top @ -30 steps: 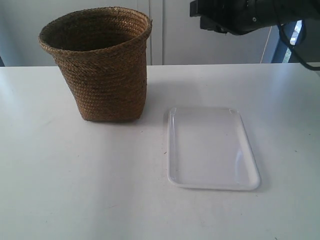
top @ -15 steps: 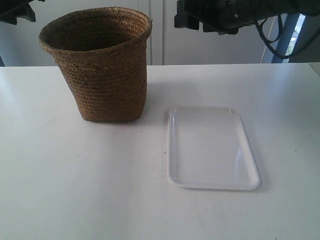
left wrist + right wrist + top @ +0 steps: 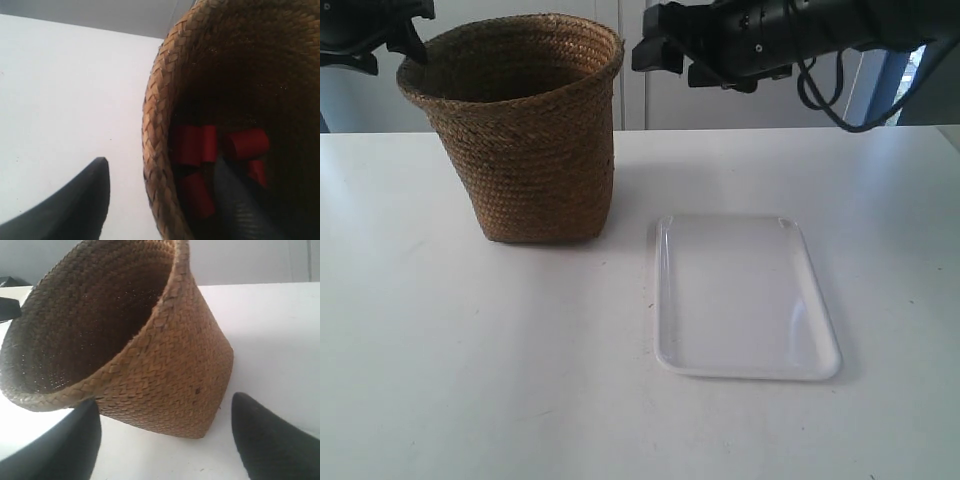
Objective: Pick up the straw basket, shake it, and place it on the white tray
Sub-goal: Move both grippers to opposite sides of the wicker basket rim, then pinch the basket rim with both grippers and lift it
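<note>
In the exterior view the basket (image 3: 520,130) stands upright on the white counter (image 3: 470,380), toward the back. The tray (image 3: 745,300) lies flat just beside it, nearer the front, and the two do not touch. The arm at the exterior view's left (image 3: 365,25) is cut off by the frame. Only a dark part shows, close to the basket's rim, and its hand cannot be made out. The arm at the exterior view's right (image 3: 760,35) hangs above the counter, level with the rim and apart from it. A black cable (image 3: 840,100) loops beneath it, and its fingertips are hard to pick out against the dark body.

The left wrist view shows the left hand (image 3: 160,165) spread wide across the basket's rim, with one finger (image 3: 75,205) outside and the other (image 3: 240,205) inside. Bare counter shows between the outer finger and the weave. Whether the inner finger touches the wall is lost in shadow. Red cylinders (image 3: 245,142) lie in the dim bottom, and what they are is unclear.

In the right wrist view the right hand (image 3: 165,400) is wide open, and its two dark fingers (image 3: 270,435) frame the basket's lower wall without gripping it. A black shape (image 3: 7,307) at the picture's edge is cut off.
</note>
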Robot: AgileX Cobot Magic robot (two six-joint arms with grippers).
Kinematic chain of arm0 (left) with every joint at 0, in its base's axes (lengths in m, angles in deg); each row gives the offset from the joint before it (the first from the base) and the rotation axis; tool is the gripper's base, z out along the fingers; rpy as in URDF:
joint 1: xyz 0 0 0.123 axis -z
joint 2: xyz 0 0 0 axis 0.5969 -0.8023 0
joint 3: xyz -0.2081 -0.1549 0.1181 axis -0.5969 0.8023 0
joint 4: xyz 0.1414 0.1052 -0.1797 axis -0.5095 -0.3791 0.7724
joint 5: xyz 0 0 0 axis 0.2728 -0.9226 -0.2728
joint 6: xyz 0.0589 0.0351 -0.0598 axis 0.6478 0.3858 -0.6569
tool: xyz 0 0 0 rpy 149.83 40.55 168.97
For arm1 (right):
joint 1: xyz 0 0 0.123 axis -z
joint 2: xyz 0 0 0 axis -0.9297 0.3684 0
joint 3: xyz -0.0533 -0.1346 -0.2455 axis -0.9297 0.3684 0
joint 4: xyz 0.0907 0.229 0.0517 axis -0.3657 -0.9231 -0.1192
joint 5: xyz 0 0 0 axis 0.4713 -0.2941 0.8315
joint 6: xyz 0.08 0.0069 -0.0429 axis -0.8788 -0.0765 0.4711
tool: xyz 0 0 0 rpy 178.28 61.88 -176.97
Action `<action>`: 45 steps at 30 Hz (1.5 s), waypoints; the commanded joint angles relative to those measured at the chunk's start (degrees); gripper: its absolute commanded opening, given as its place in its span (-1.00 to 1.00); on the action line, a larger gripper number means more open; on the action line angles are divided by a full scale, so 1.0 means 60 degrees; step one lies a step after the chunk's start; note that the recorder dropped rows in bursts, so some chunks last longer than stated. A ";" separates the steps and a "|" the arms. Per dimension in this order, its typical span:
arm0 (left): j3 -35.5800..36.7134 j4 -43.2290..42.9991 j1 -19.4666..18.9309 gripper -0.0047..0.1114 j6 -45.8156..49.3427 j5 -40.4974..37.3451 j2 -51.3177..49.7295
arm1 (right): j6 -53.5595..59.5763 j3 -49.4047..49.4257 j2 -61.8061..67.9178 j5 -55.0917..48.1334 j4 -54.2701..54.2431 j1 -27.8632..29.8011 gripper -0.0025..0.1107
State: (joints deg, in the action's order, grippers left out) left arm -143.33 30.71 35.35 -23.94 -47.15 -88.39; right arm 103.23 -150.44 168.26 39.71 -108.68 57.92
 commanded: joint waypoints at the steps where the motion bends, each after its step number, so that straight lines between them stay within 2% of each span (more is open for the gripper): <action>1: -0.0045 0.0039 0.0051 0.19 0.0044 -0.0038 -0.0085 | 0.0292 -0.0159 0.0030 0.0634 -0.0179 -0.0491 0.25; 7: -0.0045 0.0039 0.0051 0.19 0.0044 -0.0143 -0.0240 | 0.0234 -0.0590 0.0272 0.0674 -0.0203 -0.1054 0.25; 11: -0.0045 0.0039 0.0051 0.19 0.0044 -0.0143 -0.0240 | 0.0116 -0.0812 0.0548 0.1496 -0.0330 -0.1298 0.25; 19: -0.0045 0.0039 0.0051 0.19 0.0279 -0.0093 -0.0261 | -0.0397 -0.0937 0.1141 0.2763 -0.0743 -0.1298 0.25; 28: -0.0045 0.0039 0.0051 0.19 0.0276 -0.0016 -0.0662 | -0.0397 -0.0959 0.1757 0.3233 -0.0849 -0.1298 0.25; 35: -0.0045 0.0470 0.0051 0.19 0.0276 0.0584 -0.0776 | -0.0397 -0.1005 0.2058 0.3785 -0.1172 -0.1298 0.25; 41: -0.0045 0.0553 0.0073 0.19 0.0276 0.0947 -0.0963 | -0.0397 -0.1798 0.2495 0.3648 -0.1325 -0.1298 0.25; 45: -0.0045 0.0809 0.0073 0.19 0.0252 0.0948 -0.1273 | -0.0397 -0.2465 0.2901 0.3435 -0.1542 -0.1298 0.15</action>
State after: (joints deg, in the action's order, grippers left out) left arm -143.33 33.50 35.35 -22.43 -41.39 -95.43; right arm 100.95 -163.79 184.60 60.95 -117.44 50.08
